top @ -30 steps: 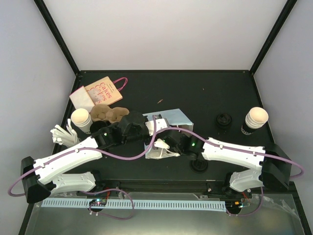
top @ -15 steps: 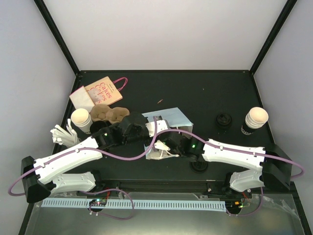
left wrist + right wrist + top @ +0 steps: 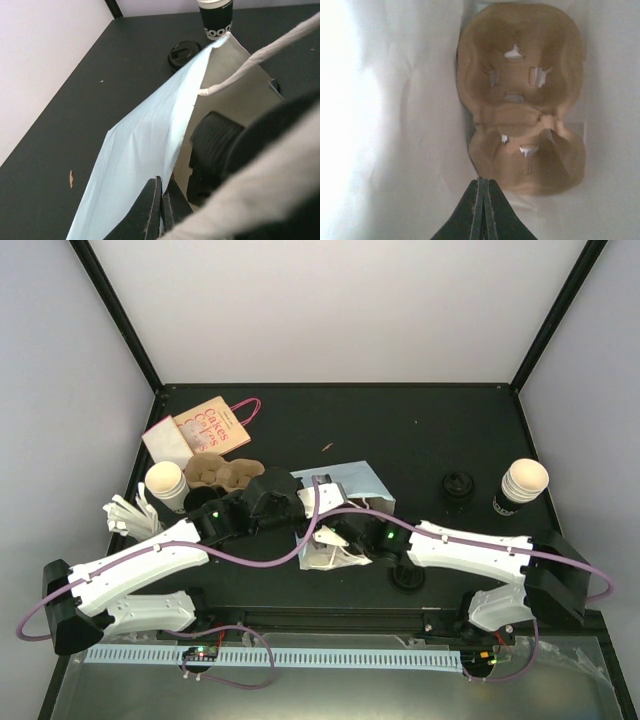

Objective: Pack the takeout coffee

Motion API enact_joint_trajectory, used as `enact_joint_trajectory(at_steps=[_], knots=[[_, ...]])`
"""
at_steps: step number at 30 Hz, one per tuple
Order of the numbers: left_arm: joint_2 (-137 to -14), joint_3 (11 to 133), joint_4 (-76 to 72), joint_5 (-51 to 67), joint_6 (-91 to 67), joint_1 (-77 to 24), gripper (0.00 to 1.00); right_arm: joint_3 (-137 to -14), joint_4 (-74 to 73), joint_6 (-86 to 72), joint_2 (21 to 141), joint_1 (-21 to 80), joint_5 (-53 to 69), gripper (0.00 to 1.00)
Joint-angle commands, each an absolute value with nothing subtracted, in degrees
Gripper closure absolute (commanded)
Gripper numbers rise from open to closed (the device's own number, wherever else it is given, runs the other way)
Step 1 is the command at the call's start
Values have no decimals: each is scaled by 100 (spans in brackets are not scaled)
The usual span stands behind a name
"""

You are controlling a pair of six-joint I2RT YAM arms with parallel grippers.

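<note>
A light blue paper bag [image 3: 362,480] lies on its side mid-table, its mouth toward the arms. My left gripper [image 3: 161,182] is shut on the bag's upper edge [image 3: 145,150] and holds the mouth open. My right gripper [image 3: 483,182] is inside the bag, jaws shut with nothing between them, its tips at the near edge of a brown cardboard cup carrier [image 3: 520,100] that lies on the bag's floor. In the top view the right wrist [image 3: 372,537] enters the bag's mouth and the fingers are hidden. One stack of coffee cups [image 3: 165,483] stands at the left, another [image 3: 524,483] at the right.
A second brown carrier [image 3: 225,472] lies by the left arm. A printed bag with pink handles [image 3: 205,427] is at the back left. White cutlery [image 3: 130,515] lies at the left edge. Black lids sit at the right [image 3: 457,485] and near the front [image 3: 407,578].
My right arm has slid left, deeper into the bag's mouth. The left gripper and the bag have stayed in place.
</note>
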State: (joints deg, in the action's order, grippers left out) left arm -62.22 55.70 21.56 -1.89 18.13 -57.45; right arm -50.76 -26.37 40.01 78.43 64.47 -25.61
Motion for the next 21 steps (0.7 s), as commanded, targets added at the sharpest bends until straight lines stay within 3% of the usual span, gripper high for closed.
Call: enact_joint_trajectory(at_steps=[1,21], knots=[[-6139,5792,1757,307,1705,-5818,98,-5225,-2732,4047,8034,6358,-2632,99],[-5900,5668,1644,1275,1657,-5828,98,-5421,-2618,3959,8640,6099,-2805,99]])
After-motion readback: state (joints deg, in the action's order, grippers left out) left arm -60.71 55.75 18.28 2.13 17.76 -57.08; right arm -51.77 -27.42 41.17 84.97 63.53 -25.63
